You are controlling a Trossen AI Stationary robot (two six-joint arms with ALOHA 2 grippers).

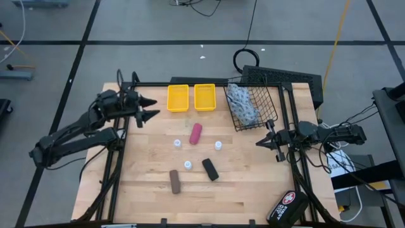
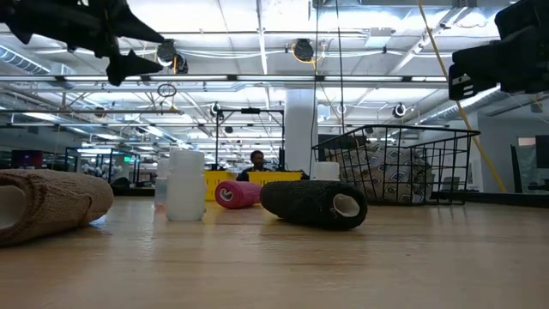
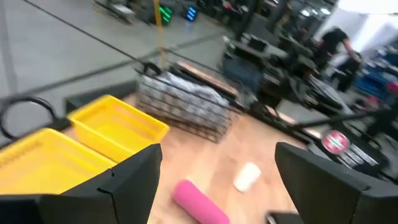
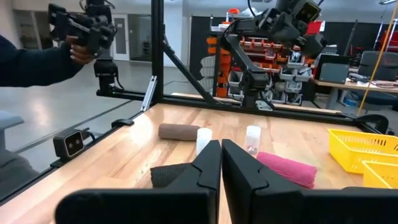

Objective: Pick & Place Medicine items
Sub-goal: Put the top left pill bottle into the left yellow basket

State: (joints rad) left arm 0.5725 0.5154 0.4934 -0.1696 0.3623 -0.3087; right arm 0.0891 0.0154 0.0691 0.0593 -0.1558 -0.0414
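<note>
The magenta tube (image 1: 196,133) lies mid-table with three white bottles (image 1: 178,143) (image 1: 218,145) (image 1: 188,165) standing around it. A black block (image 1: 210,169) and a brown block (image 1: 174,181) lie nearer the near edge. The blue-white pouch (image 1: 243,104) sits inside the wire basket (image 1: 269,111). My left gripper (image 1: 156,107) hovers open above the table's left side, beside the yellow trays; its wrist view shows the tube (image 3: 199,202) and a bottle (image 3: 247,176) between its spread fingers (image 3: 219,149). My right gripper (image 1: 257,142) is shut (image 4: 221,146) and held over the right edge, pointing at the items.
Two yellow trays (image 1: 178,97) (image 1: 205,96) stand at the far edge, left of the basket. A black case with a red-white cross (image 1: 288,206) lies at the near right corner. A person's sleeve and hand holding a device (image 4: 37,62) show beyond the table in the right wrist view.
</note>
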